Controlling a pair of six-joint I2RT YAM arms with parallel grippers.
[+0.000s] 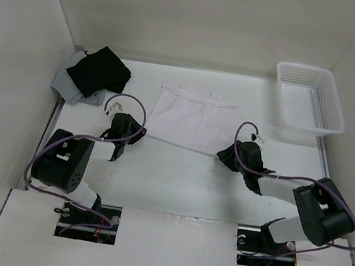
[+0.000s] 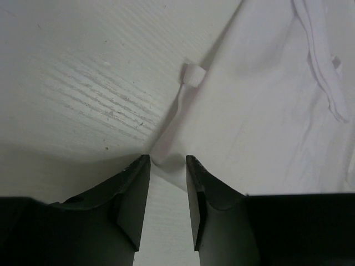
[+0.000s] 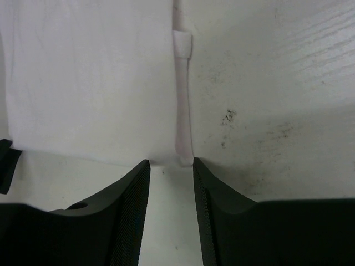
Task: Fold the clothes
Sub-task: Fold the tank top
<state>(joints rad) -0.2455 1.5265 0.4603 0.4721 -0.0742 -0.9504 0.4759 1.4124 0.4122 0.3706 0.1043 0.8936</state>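
Flanking the white garment (image 1: 190,118), which lay flat on the surface (image 1: 177,180).
We had the left hand (image 2: 167,164) and right hand (image 3: 171,165) spread, a near corner of the garment right at each one's fingertips.

From above, the grey cloth stack (image 1: 69,83) at ten o'clock on the table (image 1: 177,180) lies mostly under the black garment (image 1: 98,70). In that view the near corners of the clothes (image 1: 187,115) are covered by the left gripper (image 2: 167,162) and right gripper (image 3: 171,162). Whether either one's tips touch the cloth cannot be told. Both wrist views cut the clothes off at twelve o'clock. The right one also crops an unidentifiable dark shape (image 3: 5,163) at nine o'clock.
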